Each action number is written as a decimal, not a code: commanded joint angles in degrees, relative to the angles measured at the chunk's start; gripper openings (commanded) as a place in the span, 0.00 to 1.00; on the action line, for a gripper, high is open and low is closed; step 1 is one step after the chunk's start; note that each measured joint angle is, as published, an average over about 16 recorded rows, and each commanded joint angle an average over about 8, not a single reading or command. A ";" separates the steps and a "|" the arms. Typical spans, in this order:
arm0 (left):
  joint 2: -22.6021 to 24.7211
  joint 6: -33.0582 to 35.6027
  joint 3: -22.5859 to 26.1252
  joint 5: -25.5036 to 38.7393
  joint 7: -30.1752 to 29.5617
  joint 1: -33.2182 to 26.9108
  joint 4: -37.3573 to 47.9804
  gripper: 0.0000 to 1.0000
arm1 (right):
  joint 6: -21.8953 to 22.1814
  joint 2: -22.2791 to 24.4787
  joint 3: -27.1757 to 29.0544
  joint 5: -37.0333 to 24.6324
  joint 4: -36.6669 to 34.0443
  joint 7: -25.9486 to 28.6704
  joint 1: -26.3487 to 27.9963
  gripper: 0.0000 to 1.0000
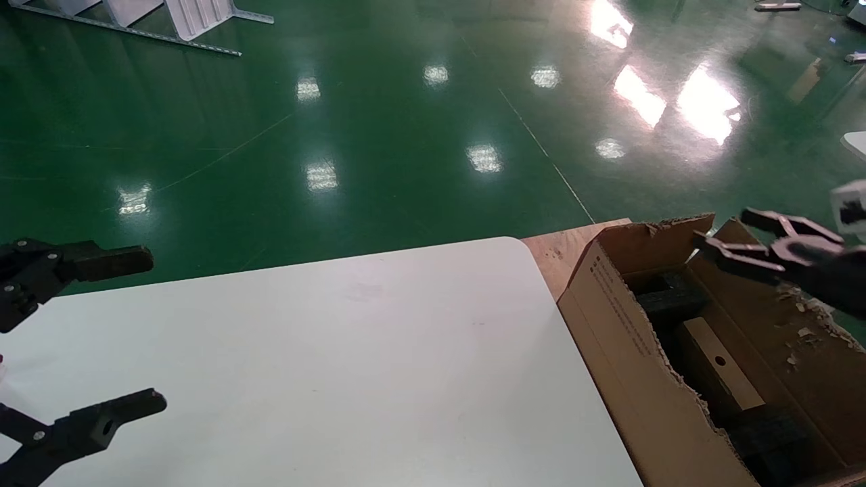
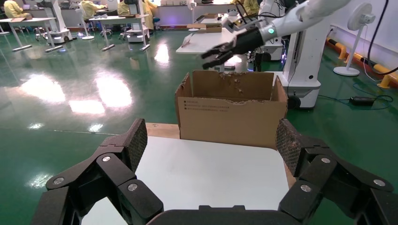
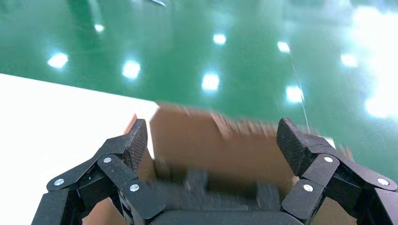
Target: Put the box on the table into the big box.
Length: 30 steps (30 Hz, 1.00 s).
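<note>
The small brown box (image 1: 718,370) with a round black hole lies inside the big box (image 1: 629,352), between black foam blocks (image 1: 670,297). The big box stands at the right end of the white table (image 1: 338,352) and also shows in the left wrist view (image 2: 232,110) and the right wrist view (image 3: 220,140). My right gripper (image 1: 727,240) is open and empty, above the big box's far end; it also shows in the left wrist view (image 2: 217,52). My left gripper (image 1: 149,331) is open and empty over the table's left end.
A brown board (image 1: 561,253) lies under the big box's far corner. Green shiny floor surrounds the table. Cardboard scraps (image 1: 802,335) lie on the big box's right flap. A white robot base (image 2: 305,61) and other tables stand beyond the big box.
</note>
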 commanded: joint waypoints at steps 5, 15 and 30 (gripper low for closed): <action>0.00 0.00 0.00 0.00 0.00 0.00 0.00 1.00 | -2.47 -3.84 -1.47 -1.23 0.71 -3.21 6.20 1.00; -0.01 -0.02 0.00 -0.01 0.01 0.01 0.01 1.00 | -4.72 -8.35 -2.35 -2.28 1.72 -7.45 12.55 1.00; -0.02 -0.01 0.00 -0.01 0.01 0.01 0.02 1.00 | -3.65 -8.01 0.91 1.06 19.79 1.71 4.01 1.00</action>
